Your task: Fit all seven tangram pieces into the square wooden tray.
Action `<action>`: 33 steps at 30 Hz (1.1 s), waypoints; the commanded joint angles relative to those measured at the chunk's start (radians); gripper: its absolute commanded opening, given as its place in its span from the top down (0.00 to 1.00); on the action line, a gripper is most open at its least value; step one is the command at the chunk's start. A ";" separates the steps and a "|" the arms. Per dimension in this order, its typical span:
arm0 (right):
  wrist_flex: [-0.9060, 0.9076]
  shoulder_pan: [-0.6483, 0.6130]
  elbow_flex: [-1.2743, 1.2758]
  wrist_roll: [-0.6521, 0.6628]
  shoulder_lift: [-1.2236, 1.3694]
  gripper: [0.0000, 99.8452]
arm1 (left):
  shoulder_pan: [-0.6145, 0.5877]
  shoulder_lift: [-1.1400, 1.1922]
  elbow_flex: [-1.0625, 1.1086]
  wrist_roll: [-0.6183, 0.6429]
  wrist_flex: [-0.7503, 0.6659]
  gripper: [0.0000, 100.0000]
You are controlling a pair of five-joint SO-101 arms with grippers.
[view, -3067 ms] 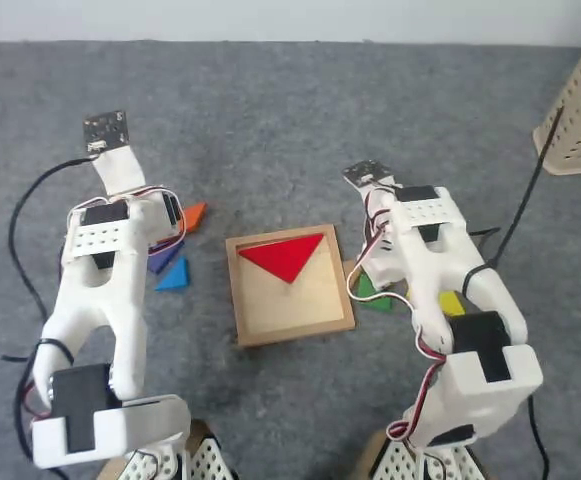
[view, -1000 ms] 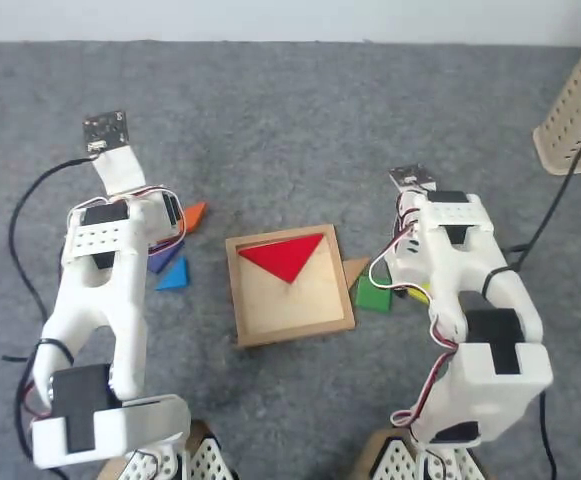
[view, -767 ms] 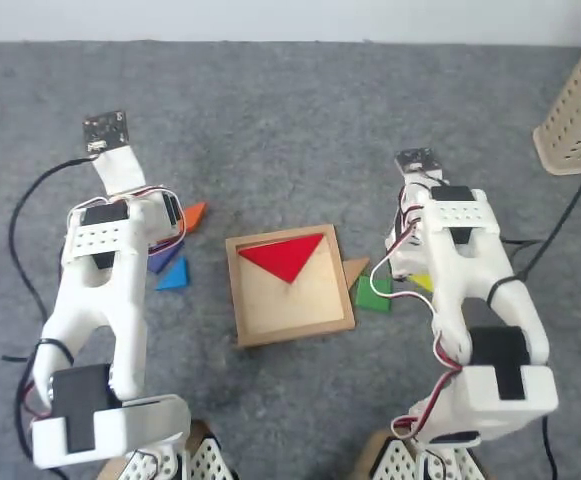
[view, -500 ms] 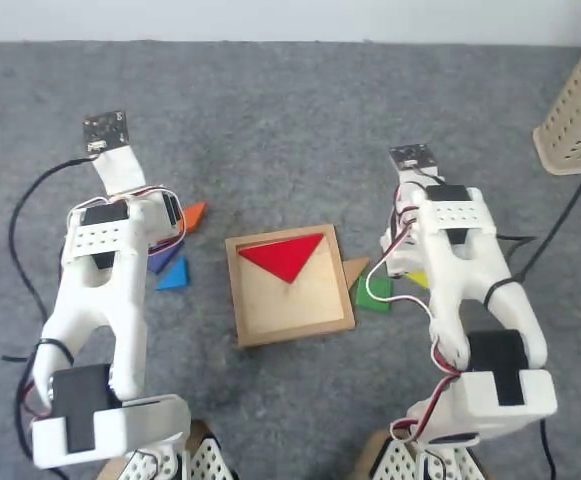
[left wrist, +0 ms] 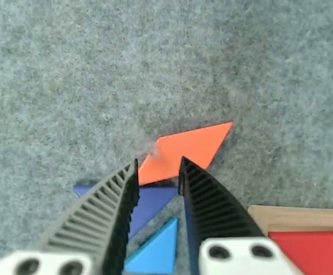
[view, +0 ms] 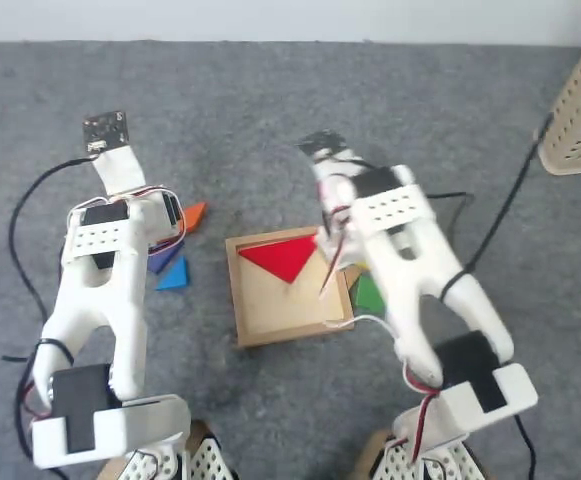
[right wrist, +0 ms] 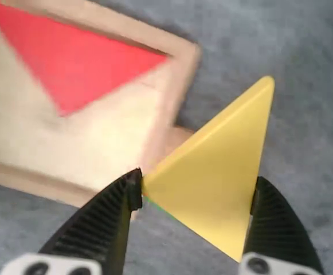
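Step in hand, as we are reading it: carrying the second piece to the tray. The right gripper (right wrist: 195, 192) is clamping the yellow triangle (right wrist: 215, 177) edge to edge between its jaws. The piece is hanging flat at the right rim of the square wooden tray (view: 292, 333), mostly over the carpet (view: 270, 120), with one corner overlapping the rim.

The red triangle (view: 282, 257) is already lying in the tray against the far wall.

Next move, in our judgement: shifting the yellow piece left until it is clearing the rim, turning it to match a wall or the red edge, then lowering before letting go. A corner catching the rim is the likely fault.

The left gripper (left wrist: 157, 167) is hovering with jaws apart, gripping nothing, above the orange parallelogram (left wrist: 189, 149), left of the tray. A dark blue triangle (left wrist: 149, 200) and a light blue triangle (left wrist: 155, 252) are lying just near of it. The green piece (view: 368, 293) is lying just right of the tray.
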 commanded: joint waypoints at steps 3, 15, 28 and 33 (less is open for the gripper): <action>-0.008 -0.127 -0.068 -0.141 -0.071 0.78 | 0.000 -0.049 -0.027 0.005 -0.023 0.89; -0.081 -0.174 -0.143 -0.368 0.087 0.78 | 0.000 -0.049 -0.027 0.005 -0.023 0.89; -0.053 -0.180 -0.178 -0.689 0.139 0.78 | 0.000 -0.049 -0.030 0.005 -0.023 0.89; -0.058 -0.182 -0.176 -0.704 0.139 0.78 | 0.000 -0.049 -0.030 0.005 -0.023 0.89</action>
